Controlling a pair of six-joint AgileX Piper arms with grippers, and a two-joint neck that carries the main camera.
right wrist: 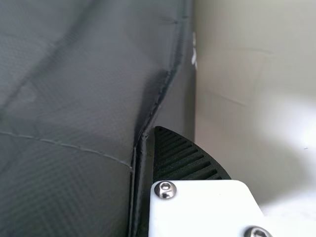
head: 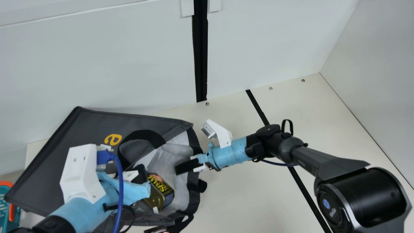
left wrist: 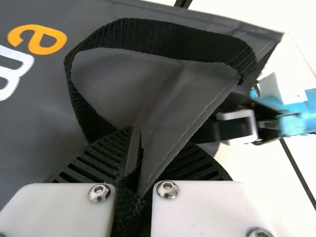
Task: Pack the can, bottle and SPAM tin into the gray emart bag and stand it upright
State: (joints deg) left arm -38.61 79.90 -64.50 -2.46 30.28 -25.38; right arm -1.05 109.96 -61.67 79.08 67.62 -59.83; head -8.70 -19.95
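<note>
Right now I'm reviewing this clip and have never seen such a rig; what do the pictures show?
The machine has two black arms, left and right. The main view comes from a camera on a neck between them; each wrist view comes from that arm's own wrist.

On the cream table the gray emart bag lies tipped over, its opening towards the right arm. The SPAM tin is inside, on the pale lining.

The left gripper pinches a gray edge and black strap of the bag. The right gripper appears to grip its rim.
</note>
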